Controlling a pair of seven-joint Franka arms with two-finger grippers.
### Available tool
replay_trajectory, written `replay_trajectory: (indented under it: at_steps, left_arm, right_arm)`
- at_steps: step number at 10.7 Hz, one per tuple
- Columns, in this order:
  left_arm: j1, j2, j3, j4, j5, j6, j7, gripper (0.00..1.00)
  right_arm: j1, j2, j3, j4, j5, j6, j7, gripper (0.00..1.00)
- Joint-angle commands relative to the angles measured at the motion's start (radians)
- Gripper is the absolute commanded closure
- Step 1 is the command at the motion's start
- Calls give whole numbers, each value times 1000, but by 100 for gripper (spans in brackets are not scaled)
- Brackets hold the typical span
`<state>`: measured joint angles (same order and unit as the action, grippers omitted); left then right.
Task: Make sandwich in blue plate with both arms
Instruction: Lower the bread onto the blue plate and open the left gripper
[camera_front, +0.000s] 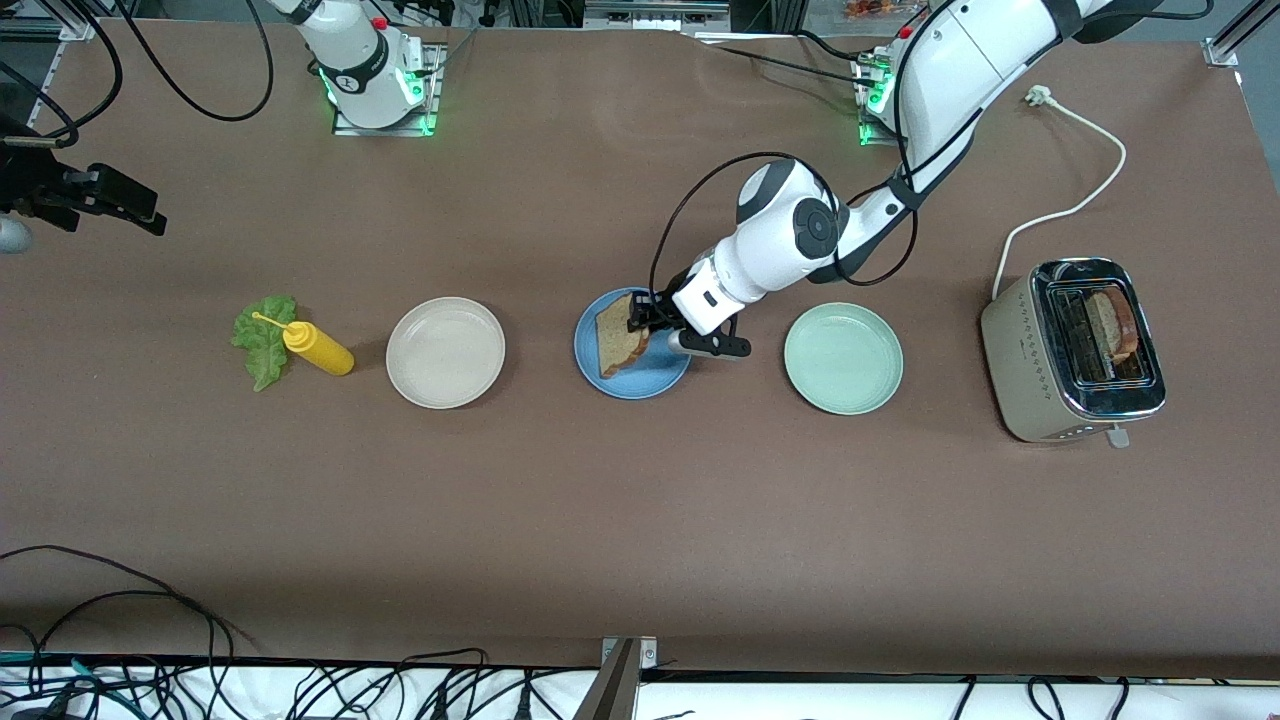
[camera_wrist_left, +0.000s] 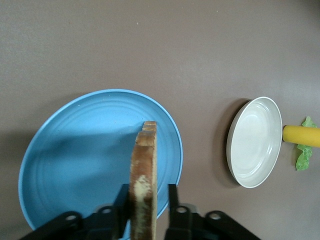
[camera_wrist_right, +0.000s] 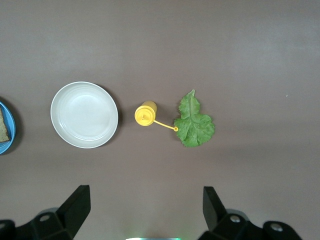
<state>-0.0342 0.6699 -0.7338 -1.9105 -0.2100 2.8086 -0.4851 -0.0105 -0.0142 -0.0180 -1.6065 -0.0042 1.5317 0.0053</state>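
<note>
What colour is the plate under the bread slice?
Medium blue; the blue plate under the bread slice shows best in the left wrist view.
</note>
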Motion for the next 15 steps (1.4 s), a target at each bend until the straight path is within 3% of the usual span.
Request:
replay_trajectory:
  at_steps: [1,2,7,11,15]
  left_arm:
    - [27,-35,-13,1,-16,-43,28,11]
    - [33,-68,-9,-1,-15,-87,28,0]
    - [37,-245,60,-1,-3,-355,4,0]
    - [40,-403,112,7,351,-607,-148,0]
    - [59,-507,198,8,391,-748,-127,0]
  right_arm:
    - [-5,5,1,23,-6,-16,-1,0]
    - [-3,5,3,23,-10,-19,-2,0]
    - [0,8,7,23,-6,-19,-1,0]
    - [0,8,6,23,-8,-24,-1,0]
    - [3,16,9,19,-3,-28,-1,0]
